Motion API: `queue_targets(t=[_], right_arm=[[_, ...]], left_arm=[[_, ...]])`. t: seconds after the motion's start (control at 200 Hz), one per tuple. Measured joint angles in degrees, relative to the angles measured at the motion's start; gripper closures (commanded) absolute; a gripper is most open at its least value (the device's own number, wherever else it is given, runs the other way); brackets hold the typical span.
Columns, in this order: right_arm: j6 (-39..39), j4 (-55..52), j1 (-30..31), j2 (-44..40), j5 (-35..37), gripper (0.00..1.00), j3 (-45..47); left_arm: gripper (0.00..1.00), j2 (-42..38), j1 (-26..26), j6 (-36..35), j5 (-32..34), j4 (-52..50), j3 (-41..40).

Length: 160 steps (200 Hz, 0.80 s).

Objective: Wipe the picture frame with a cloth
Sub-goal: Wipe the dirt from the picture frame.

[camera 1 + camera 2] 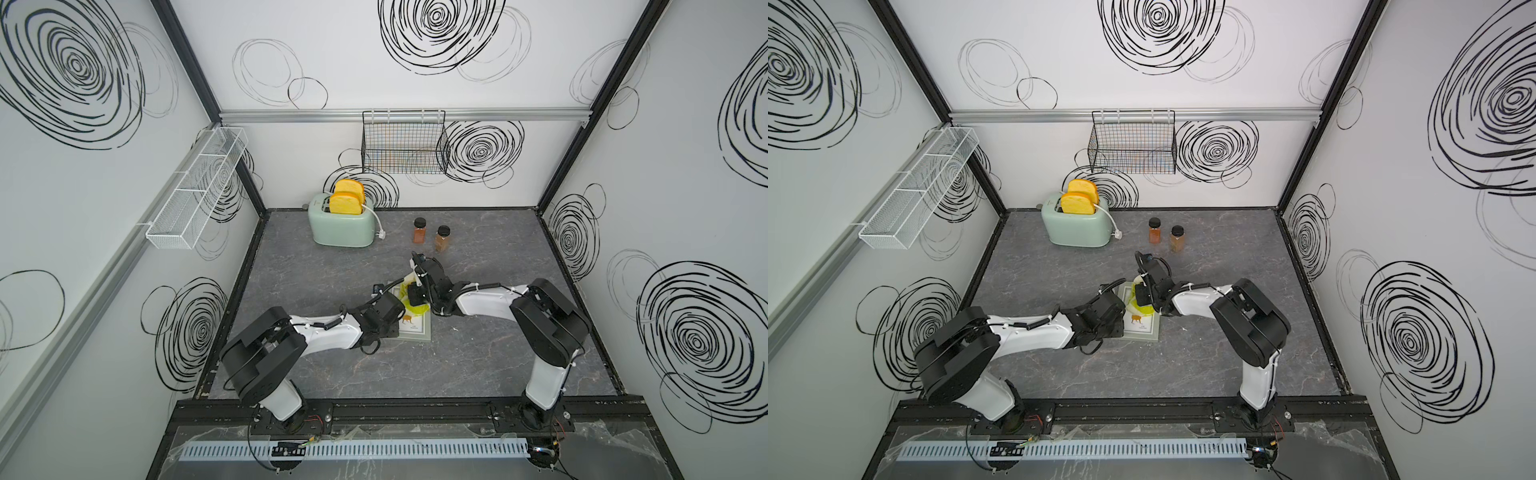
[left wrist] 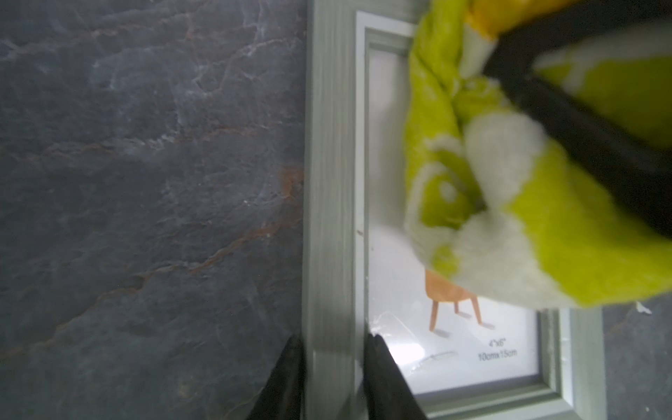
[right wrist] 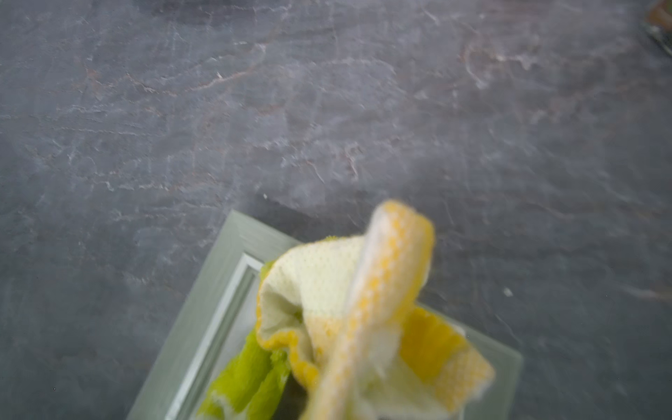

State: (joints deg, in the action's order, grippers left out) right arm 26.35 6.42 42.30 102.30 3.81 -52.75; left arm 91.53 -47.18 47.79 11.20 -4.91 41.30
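Observation:
The picture frame (image 1: pixel 417 330) (image 1: pixel 1144 328) lies flat at the middle of the table, grey-green with a white mat. My left gripper (image 2: pixel 334 342) (image 1: pixel 386 324) is shut on one long side rail of the picture frame (image 2: pixel 329 182), one finger outside the rail and one on the glass side. The cloth (image 1: pixel 411 308) (image 1: pixel 1139 309), yellow-green with cream patches, sits bunched on the frame's far half. My right gripper (image 1: pixel 415 296) (image 1: pixel 1142 297) points down, shut on the cloth (image 2: pixel 545 218) (image 3: pixel 327 291). Its fingertips are buried in the folds in the right wrist view, where a frame corner (image 3: pixel 218 283) shows.
A mint toaster (image 1: pixel 340 226) with two bread slices stands at the back. Two spice jars (image 1: pixel 419 230) (image 1: pixel 443 239) stand just behind the right wrist. A black wire basket (image 1: pixel 405 143) hangs on the back wall, and a white mesh shelf (image 1: pixel 195 191) on the left wall.

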Motion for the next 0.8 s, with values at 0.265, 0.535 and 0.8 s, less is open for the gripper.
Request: queue_targets(t=[0.265,0.535,0.8], right_arm=[[4.7,-0.6,9.3,-8.3,-1.2,1.0,9.7],[3.2,-1.9,-1.8,1.2,-2.7,1.0,-2.5],[1.0,-1.9,-0.7,7.5,-1.9,1.0,-10.2]], left_arm=[[0.84,1.4,-0.2,1.1,1.4,-0.9,1.7],[0.84,1.4,-1.3,3.1,3.4,-1.1,1.7],[0.84,1.5,-2.2,5.1,5.8,-1.5,1.7]])
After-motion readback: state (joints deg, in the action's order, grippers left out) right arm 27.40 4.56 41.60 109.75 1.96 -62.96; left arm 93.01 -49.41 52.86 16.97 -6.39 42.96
